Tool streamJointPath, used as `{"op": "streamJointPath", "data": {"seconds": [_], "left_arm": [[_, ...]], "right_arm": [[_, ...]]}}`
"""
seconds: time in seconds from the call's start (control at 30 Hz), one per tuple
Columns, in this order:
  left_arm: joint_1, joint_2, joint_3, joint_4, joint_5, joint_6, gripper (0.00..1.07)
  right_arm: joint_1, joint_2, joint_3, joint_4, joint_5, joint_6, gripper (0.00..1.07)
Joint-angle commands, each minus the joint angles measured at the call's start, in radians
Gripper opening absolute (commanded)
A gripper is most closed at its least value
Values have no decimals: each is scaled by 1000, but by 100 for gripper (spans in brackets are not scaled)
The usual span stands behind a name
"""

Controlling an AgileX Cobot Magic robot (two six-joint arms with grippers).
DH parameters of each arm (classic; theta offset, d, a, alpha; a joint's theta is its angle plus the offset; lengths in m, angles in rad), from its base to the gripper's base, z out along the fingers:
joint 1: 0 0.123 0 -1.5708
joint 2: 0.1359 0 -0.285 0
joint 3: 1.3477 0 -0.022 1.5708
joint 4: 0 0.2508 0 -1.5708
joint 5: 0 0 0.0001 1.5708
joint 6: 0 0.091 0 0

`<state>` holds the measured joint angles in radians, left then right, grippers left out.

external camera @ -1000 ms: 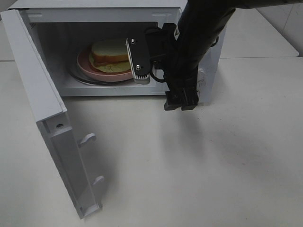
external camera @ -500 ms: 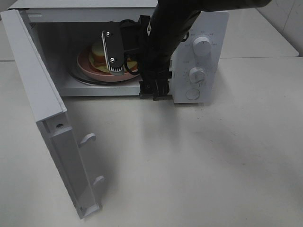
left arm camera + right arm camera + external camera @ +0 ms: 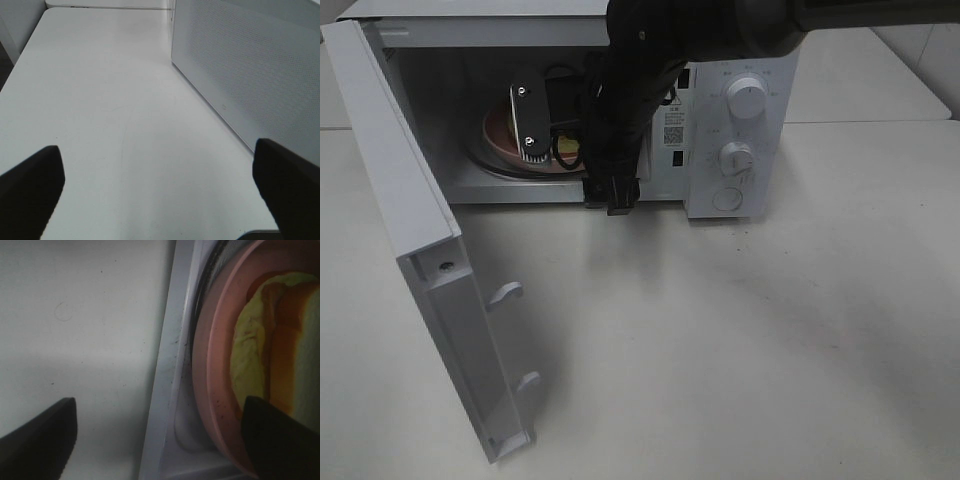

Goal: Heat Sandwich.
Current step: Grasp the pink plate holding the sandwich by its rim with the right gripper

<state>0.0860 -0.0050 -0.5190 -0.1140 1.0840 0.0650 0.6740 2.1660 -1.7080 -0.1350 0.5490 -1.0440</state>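
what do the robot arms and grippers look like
The right arm is sheathed in glossy black. The right gripper has a flat silver plate with two screws and a ribbed end, plus a looped black cable. The left gripper shows blunt black fingertips.

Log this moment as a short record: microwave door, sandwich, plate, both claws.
microwave door: swung open
sandwich: on the plate, inside the microwave
plate: pink, round, under the sandwich
right claw: open, holding nothing, at the microwave's opening by the plate
left claw: open, empty, above the table beside the microwave
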Motion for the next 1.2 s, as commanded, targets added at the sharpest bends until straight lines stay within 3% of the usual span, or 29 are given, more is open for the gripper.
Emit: {"op": "streamJointPath", "data": {"seconds": [0.03, 0.63, 0.9, 1.07, 1.2], "left_arm": [[3, -16, 2, 5, -13, -3, 98], [3, -16, 2, 5, -13, -3, 98], [3, -16, 2, 5, -13, -3, 98], [3, -16, 2, 5, -13, -3, 98], [3, -16, 2, 5, -13, -3, 98]], "right_arm": [[0, 62, -67, 2, -10, -9, 84], [-43, 232, -278, -8, 3, -9, 80], [-46, 248, -290, -4, 22, -9, 78], [-46, 248, -290, 1, 27, 5, 72], [-46, 248, -290, 3, 27, 11, 57]]}}
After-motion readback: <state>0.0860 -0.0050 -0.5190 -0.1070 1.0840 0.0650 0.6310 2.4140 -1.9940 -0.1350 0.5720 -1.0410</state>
